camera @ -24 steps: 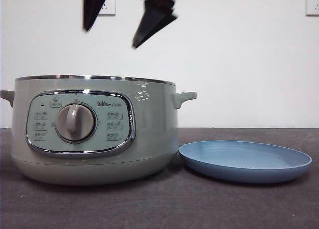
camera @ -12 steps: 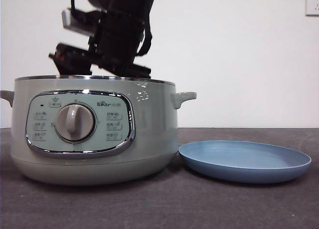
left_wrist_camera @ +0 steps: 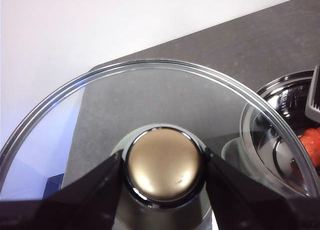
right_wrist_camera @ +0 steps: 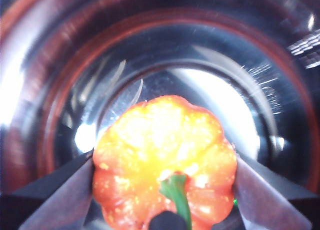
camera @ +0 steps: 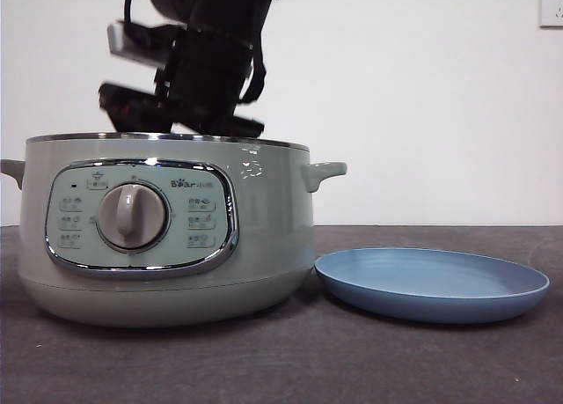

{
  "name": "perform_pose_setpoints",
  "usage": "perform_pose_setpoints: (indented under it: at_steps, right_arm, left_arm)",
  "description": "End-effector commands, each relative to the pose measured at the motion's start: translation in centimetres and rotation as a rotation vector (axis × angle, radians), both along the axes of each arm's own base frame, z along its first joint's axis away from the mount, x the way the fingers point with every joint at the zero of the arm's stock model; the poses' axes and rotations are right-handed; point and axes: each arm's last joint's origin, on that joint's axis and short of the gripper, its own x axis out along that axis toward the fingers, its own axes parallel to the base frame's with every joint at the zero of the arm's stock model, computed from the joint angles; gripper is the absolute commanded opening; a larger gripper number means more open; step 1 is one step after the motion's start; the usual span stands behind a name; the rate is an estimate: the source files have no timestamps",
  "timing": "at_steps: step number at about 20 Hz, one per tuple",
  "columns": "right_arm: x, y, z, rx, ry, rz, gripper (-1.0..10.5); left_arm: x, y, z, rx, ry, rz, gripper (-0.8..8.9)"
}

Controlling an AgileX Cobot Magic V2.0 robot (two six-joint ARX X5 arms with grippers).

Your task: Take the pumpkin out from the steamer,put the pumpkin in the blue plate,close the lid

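The sage-green steamer (camera: pixel 264 237) stands at the left of the front view with no lid on it. My right arm (camera: pixel 207 61) reaches down into it from above, and the pot wall hides its gripper there. In the right wrist view my right gripper (right_wrist_camera: pixel 165 190) is shut on the orange-red pumpkin (right_wrist_camera: pixel 165 165), one jaw on each side, inside the shiny steel pot (right_wrist_camera: pixel 60 89). My left gripper (left_wrist_camera: pixel 164 165) is shut on the knob of the glass lid (left_wrist_camera: pixel 150 89) and holds it off to the side of the steamer (left_wrist_camera: pixel 280 135). The blue plate (camera: pixel 431 285) lies empty to the right of the pot.
A dark table (camera: pixel 290 360) carries the pot and the plate. A white wall stands behind, with a socket (camera: pixel 552 6) at the top right. The pot's side handle (camera: pixel 324 172) juts out above the plate's near rim.
One second ago only the open jaw tips hung above the pot. The right arm has since come down into the pot, and it now sits at about the same height as half a second ago.
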Motion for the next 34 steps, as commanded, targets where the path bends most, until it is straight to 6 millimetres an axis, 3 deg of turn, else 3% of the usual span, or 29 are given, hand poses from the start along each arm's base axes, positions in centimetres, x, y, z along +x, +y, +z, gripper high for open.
perform_pose_setpoints:
  at_steps: [1,3,7,11,15,19,22,26,34]
  right_arm:
    - [-0.8,-1.5,3.7,0.044,-0.044,-0.006,-0.1]
    - [-1.9,-4.0,7.0,0.04,-0.042,-0.026,-0.1]
    - [-3.1,-11.7,12.1,0.004,0.04,-0.226,-0.1]
    - [-3.2,-18.6,13.3,-0.129,0.024,-0.533,-0.1]
    - [-4.5,-22.6,12.0,-0.124,-0.001,-0.69,-0.1]
    - [-6.4,-23.9,8.6,-0.061,-0.051,-0.714,-0.1]
    - [-6.5,-23.8,5.4,-0.017,-0.079,-0.706,-0.1]
    - [-5.2,-22.8,1.6,0.091,-0.027,-0.645,-0.1]
    - [-1.8,-21.2,-4.3,0.007,0.054,-0.65,0.0]
  left_arm:
    - [-0.2,0.1,1.1,-0.034,-0.089,-0.001,-0.08]
    - [-0.2,0.0,1.4,-0.062,-0.106,-0.042,-0.08]
    - [0.0,-0.3,1.8,-0.106,-0.144,-0.1,-0.08]
    - [0.0,-0.3,2.1,-0.118,-0.171,-0.101,-0.08]
    - [0.0,-0.4,2.1,-0.128,-0.165,-0.131,-0.08]
    - [0.8,-0.9,1.9,-0.127,-0.142,-0.152,-0.08]
    - [2.2,-1.8,1.5,-0.131,-0.088,-0.213,-0.08]
    - [4.4,-3.2,0.7,-0.126,-0.004,-0.266,-0.08]
    - [6.5,-4.6,0.0,-0.137,0.056,-0.329,-0.08]
